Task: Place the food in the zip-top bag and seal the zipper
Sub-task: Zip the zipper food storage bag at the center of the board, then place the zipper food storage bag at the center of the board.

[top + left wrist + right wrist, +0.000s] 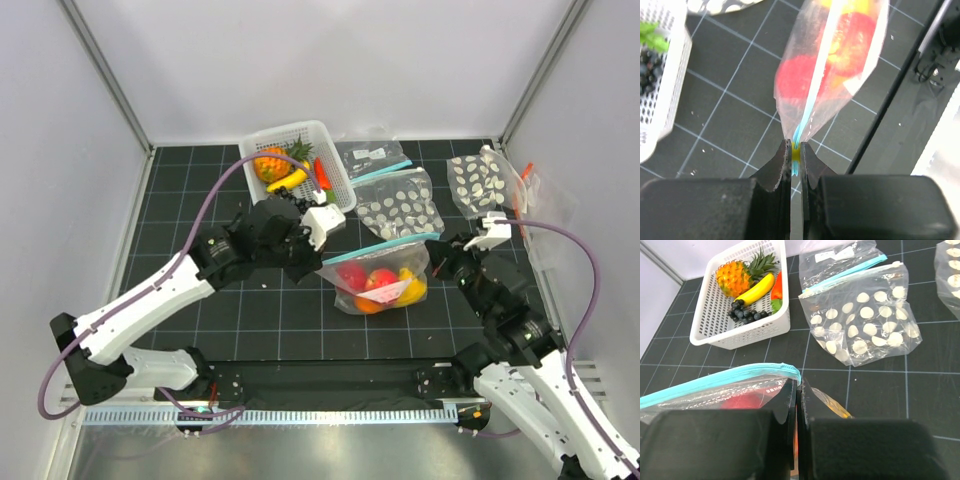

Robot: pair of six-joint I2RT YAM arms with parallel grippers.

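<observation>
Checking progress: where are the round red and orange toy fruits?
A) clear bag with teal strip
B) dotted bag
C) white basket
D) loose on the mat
A: the food shows through the clear zip-top bag, below the teal zipper.

Food (381,281) lies in zip-top bag (385,262), between left gripper (796,150) and right gripper (799,390). Basket (338,168) behind-left, dotted bags (400,205) directly behind.
</observation>
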